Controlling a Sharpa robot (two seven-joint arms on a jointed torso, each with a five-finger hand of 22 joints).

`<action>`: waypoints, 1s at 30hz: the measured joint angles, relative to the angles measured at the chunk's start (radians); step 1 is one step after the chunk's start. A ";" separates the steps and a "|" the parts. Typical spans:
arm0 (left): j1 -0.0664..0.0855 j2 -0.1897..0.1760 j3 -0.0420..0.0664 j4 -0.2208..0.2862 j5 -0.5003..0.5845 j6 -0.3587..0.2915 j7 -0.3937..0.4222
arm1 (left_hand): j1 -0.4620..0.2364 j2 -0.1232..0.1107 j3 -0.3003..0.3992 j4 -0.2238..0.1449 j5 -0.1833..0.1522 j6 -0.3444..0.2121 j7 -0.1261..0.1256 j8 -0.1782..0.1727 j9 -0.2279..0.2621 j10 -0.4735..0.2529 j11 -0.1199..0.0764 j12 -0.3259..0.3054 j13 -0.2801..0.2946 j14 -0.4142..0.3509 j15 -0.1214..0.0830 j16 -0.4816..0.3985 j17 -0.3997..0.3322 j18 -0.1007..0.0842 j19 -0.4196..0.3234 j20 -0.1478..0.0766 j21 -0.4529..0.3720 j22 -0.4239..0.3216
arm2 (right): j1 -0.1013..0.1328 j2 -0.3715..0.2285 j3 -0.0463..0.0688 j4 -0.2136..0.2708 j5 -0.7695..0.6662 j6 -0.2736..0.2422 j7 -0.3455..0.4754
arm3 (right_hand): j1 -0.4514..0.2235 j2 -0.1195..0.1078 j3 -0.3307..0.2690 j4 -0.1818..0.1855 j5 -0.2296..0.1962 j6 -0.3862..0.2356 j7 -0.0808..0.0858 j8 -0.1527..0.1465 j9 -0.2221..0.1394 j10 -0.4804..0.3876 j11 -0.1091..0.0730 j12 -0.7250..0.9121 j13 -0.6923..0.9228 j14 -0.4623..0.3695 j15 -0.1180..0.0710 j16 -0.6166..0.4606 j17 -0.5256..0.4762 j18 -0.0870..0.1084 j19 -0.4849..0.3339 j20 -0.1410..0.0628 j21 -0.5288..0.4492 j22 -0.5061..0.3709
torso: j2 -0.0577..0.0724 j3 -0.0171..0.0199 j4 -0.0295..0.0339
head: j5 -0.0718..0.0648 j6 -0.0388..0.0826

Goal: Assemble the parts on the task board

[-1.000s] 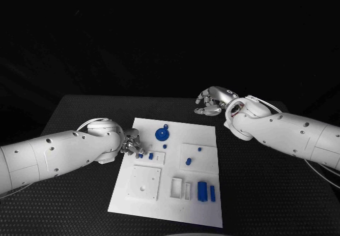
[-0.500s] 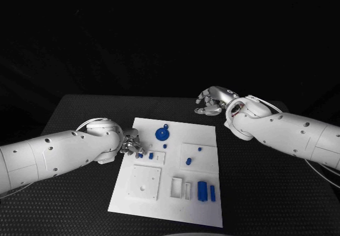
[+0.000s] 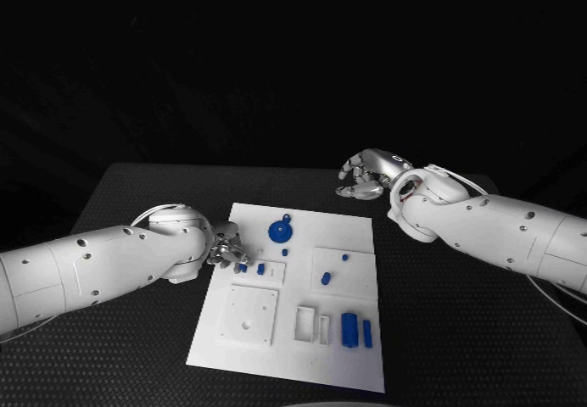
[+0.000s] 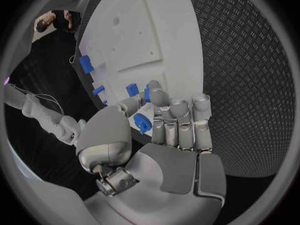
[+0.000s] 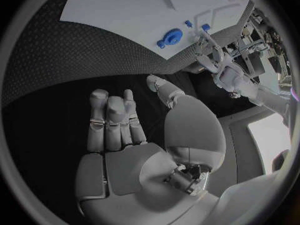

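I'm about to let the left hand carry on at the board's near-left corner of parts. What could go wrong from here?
1. The left hand appears to hold a small blue part against its fingers; the hold looks shallow, so the part might slip.
2. Its fingers sit close to two other blue pegs on the task board, which could get knocked.
3. The right hand hovers beyond the board's far edge, empty, so it probably cannot steady the board if it shifts.
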 measured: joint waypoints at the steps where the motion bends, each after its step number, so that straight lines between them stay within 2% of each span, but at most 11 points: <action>1: 0.000 0.000 0.000 0.000 0.000 0.000 0.000 | -0.003 -0.003 0.003 0.003 0.000 0.000 0.000 0.000 0.000 0.000 0.000 0.000 0.000 0.000 0.000 0.000 0.000 0.000 0.000 0.000 0.000 0.000 | 0.000 0.000 0.000 0.000 0.000 0.000 0.000 | 0.000 0.000 0.000 0.000 0.000 0.000 0.000 0.000 0.000 0.000 0.000 0.000 0.000 0.000 0.000 0.000 0.000 0.000 0.000 0.000 0.000 0.000 | 0.000 0.0000 0.0000 | 0.000 0.000; 8: 0.000 0.000 0.000 -0.001 0.005 -0.001 -0.001 | -0.009 -0.035 0.013 0.029 -0.008 0.000 0.000 0.005 -0.001 0.000 0.000 0.000 -0.001 0.000 0.000 0.000 0.000 0.000 0.000 0.000 0.000 0.000 | 0.000 0.000 0.000 0.000 0.000 0.000 0.000 | 0.000 0.000 0.000 0.000 0.000 0.001 -0.001 0.000 0.000 0.000 0.000 0.000 -0.001 0.000 0.000 0.000 0.000 0.000 0.000 0.000 -0.001 0.000 | 0.000 0.0000 0.0000 | 0.001 0.001; 14: 0.000 -0.001 0.000 -0.004 0.020 0.000 -0.001 | 0.005 -0.049 0.017 0.026 0.001 0.000 0.000 0.006 -0.003 0.000 0.000 0.000 -0.001 0.000 0.000 0.000 0.000 0.000 0.000 0.000 0.000 0.000 | -0.001 0.000 0.000 0.000 0.000 0.000 0.000 | 0.000 0.000 0.000 0.000 0.000 0.002 0.000 0.000 0.000 0.000 0.000 0.000 -0.001 0.000 0.000 0.000 0.000 0.000 0.000 0.000 -0.001 0.000 | 0.000 0.0002 -0.0001 | 0.001 0.001; 30: 0.000 -0.002 0.000 -0.006 0.035 -0.001 -0.003 | 0.010 -0.054 0.008 0.022 0.000 0.000 0.000 0.003 -0.002 0.000 0.000 0.000 0.000 0.001 0.002 0.000 0.000 0.000 0.000 0.000 0.000 0.000 | -0.001 0.000 0.000 0.000 0.000 0.000 0.000 | 0.000 0.000 0.000 0.000 0.000 0.003 0.001 0.000 0.000 0.000 0.000 0.000 -0.001 0.000 0.000 0.000 0.000 0.000 0.000 0.003 -0.001 0.000 | 0.000 0.0004 -0.0007 | 0.002 0.002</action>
